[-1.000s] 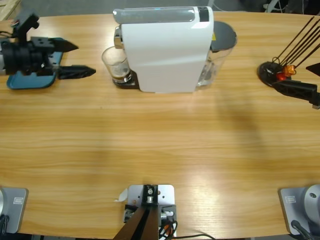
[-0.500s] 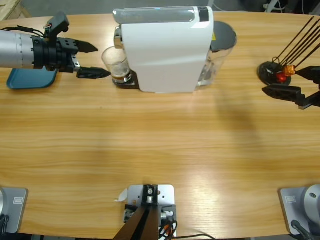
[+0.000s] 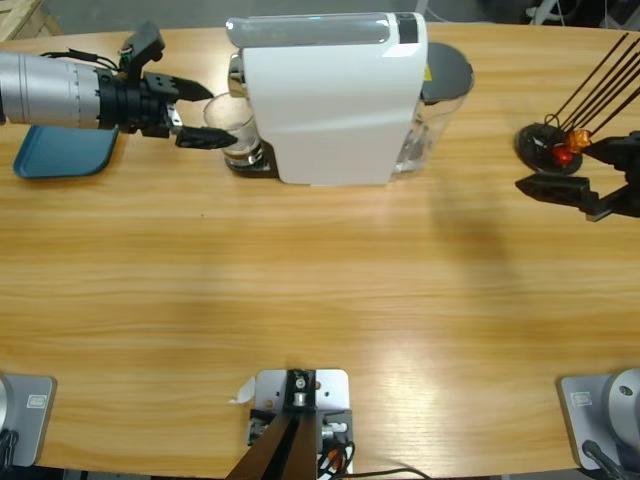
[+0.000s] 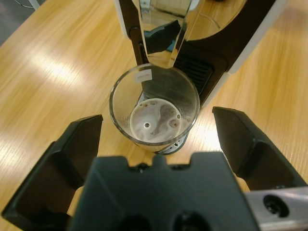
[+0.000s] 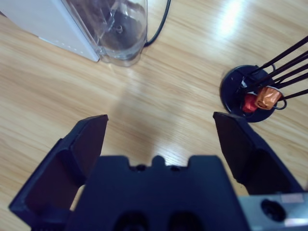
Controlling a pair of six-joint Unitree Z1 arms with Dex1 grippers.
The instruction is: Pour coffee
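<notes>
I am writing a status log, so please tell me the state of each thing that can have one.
Left claw: open, its jaws on either side of the glass.
Right claw: open, empty.
Glass: upright under the coffee machine spout, shallow brown coffee at its bottom.
Blue tray: empty where visible.

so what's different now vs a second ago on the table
The left gripper has reached from above the blue tray toward the coffee machine, and its open jaws now flank the clear glass under the spout without closing on it. The right gripper edged inward near the black capsule stand, also open. Glass, machine, tray and stand have not moved.
</notes>
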